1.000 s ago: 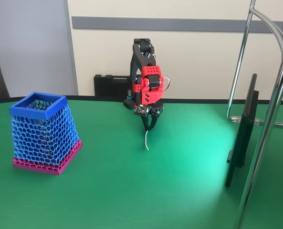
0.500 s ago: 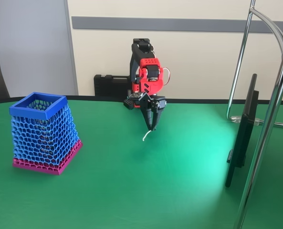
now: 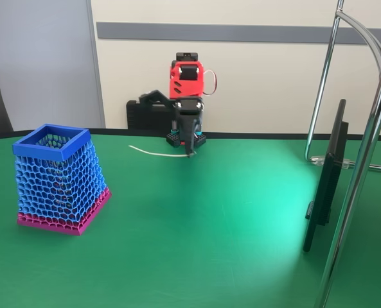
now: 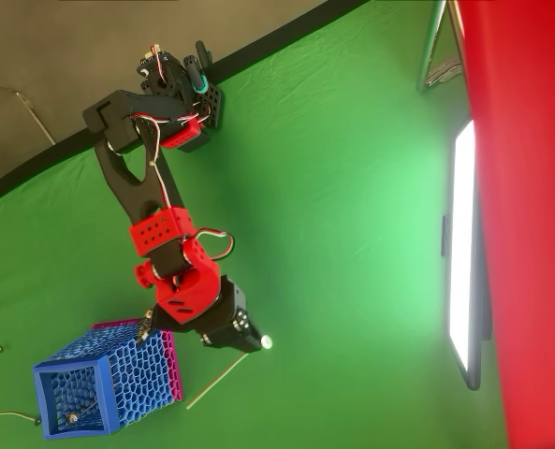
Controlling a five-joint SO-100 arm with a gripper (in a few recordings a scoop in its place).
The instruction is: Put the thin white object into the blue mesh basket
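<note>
The white strand [image 3: 157, 153] is held by one end in the gripper [image 3: 191, 151], its jaws pinched on it, and is carried clear of the green table [image 3: 229, 231], stretching nearly level toward the left in the fixed view. Seen from overhead, the strand [image 4: 217, 380] lies just beside the blue mesh basket [image 4: 104, 381] (apart from its magenta base) with the gripper [image 4: 249, 348] at its upper end. The basket [image 3: 60, 178] stands upright at the table's left, well apart from the arm's base
</note>
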